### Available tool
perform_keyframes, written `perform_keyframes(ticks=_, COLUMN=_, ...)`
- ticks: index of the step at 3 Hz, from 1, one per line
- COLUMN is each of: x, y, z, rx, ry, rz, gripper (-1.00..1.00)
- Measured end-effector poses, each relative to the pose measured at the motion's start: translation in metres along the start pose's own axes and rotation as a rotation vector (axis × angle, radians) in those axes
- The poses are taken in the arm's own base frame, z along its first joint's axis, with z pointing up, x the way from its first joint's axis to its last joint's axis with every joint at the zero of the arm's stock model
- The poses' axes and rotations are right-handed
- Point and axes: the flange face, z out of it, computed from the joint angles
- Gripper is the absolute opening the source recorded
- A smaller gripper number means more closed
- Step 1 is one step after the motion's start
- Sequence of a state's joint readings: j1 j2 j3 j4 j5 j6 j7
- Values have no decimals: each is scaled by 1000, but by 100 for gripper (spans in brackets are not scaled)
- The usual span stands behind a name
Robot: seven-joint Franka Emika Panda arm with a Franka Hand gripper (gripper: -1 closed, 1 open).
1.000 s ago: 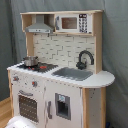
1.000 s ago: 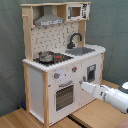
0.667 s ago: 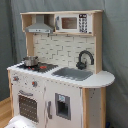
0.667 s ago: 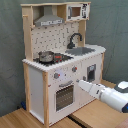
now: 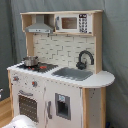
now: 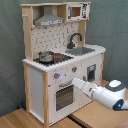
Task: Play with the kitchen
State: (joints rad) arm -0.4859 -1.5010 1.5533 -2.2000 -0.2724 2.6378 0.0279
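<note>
Grey curtain behind everything, wood floor (image 6: 20, 119) underneath. The kitchen (image 5: 60, 75) stands upright against that curtain, taking up most of both exterior views. There's a small pot (image 6: 46, 56) on the black stovetop (image 6: 52, 58), with the sink (image 5: 72, 73) and black faucet (image 5: 84, 59) just beside it. From my end, the arm (image 6: 102, 92) reaches in from the second exterior view's right, with the tool (image 6: 76, 83) at the oven door's (image 6: 62, 96) top edge. Can't tell if the tool is open or closed.
</note>
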Motion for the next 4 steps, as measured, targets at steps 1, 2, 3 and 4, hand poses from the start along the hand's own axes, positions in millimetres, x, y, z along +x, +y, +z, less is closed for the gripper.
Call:
perform_keyframes(ticks=1, x=-1, y=-4, z=26, rx=11, ry=8, rz=54, gripper=100)
perform_keyframes(ticks=2, x=-9, y=0, z=53, rx=17, ry=11, rz=125, gripper=100)
perform_keyframes(ticks=3, x=-26, y=-4, z=65, rx=36, ry=36, rz=150, gripper=100)
perform_keyframes(ticks=4, x=-17, y=-12, z=62, rx=55, ry=127, rz=140, gripper=100)
